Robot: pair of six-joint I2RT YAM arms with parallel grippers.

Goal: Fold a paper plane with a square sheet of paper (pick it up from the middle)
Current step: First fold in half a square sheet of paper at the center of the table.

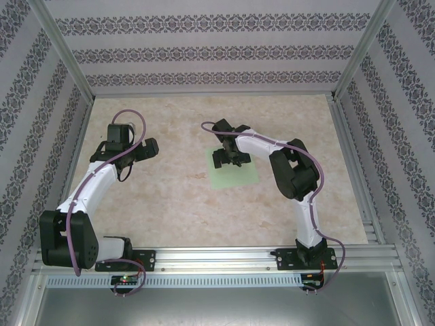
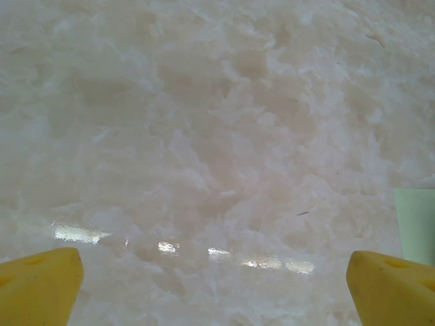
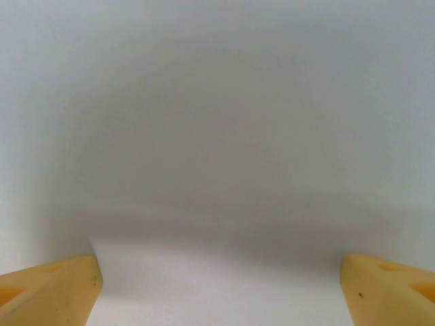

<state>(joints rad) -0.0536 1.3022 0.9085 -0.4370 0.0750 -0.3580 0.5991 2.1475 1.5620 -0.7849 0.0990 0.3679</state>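
Square sheet of paper (image 1: 238,176) lies flat, slightly askew.

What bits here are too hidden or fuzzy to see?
Top view: the right end effector covers part of the square sheet of paper, hiding any contact.
Left wrist view: the picture's right edge cuts the paper off.
Right wrist view: the surface is blurred, too close.

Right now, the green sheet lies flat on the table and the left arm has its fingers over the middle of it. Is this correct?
Not quite: the right arm's fingers, not the left's, are over the middle of the green sheet. The top external view shows this; the left arm's fingers are over bare table. The sheet does lie flat.
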